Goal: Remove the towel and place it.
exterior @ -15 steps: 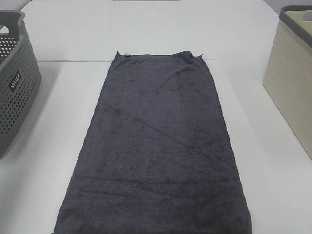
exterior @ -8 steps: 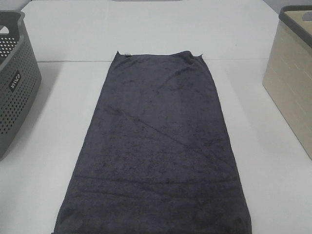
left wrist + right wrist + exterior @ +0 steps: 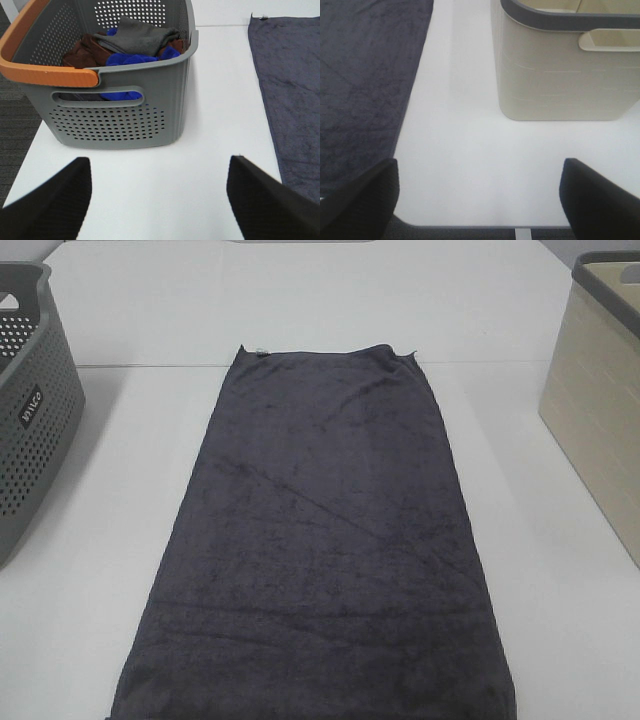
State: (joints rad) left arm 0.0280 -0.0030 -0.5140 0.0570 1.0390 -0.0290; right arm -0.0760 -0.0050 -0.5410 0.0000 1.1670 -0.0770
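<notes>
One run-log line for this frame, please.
towel: flat on table, untouched | left gripper: open, empty | right gripper: open, empty | grey basket: holds clothes

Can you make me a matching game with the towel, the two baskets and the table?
Things:
1. towel
2. grey basket
3. beige basket
4. table

Descriptions:
A. white and bare between the towel and baskets
B. holds blue, brown and grey cloths
C. spread flat, dark charcoal
D. on the right side, with a dark grey rim

Pairs: 1-C, 2-B, 3-D, 4-A
</notes>
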